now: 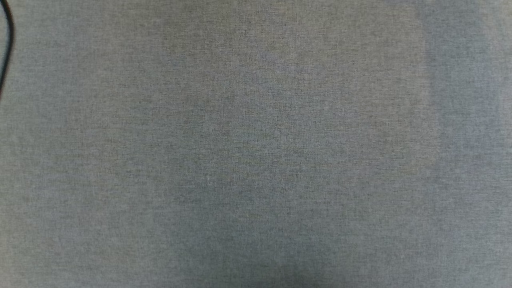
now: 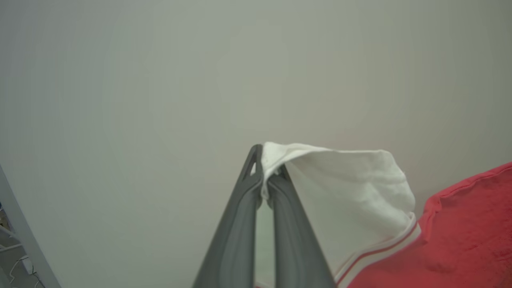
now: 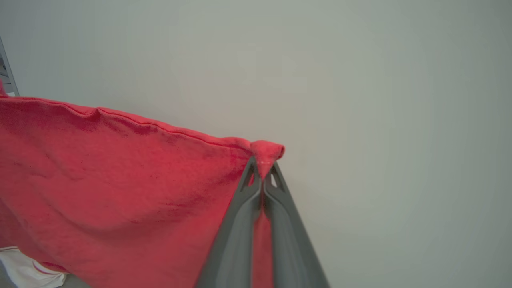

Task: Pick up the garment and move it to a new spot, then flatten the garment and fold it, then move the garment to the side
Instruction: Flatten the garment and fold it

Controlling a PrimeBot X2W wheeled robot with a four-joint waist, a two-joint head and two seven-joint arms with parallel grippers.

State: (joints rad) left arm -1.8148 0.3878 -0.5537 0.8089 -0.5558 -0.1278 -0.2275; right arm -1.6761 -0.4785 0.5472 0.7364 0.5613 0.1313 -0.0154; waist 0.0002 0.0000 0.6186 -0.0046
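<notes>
Garment [image 3: 120,180] hangs in the air between our two claws, before a pale wall [image 2: 160,80]. Our left claw [image 2: 267,176] is pinched tight on its white sleeve [image 2: 352,192]; our right claw [image 3: 262,168] is clamped on a red corner [image 3: 269,153] of its body.

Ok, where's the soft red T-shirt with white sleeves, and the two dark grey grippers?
red T-shirt [image 3: 120,180]: right wrist view, red body.
left gripper [image 2: 267,165]: left wrist view, between fingertips.
right gripper [image 3: 263,165]: right wrist view, between fingertips.
</notes>
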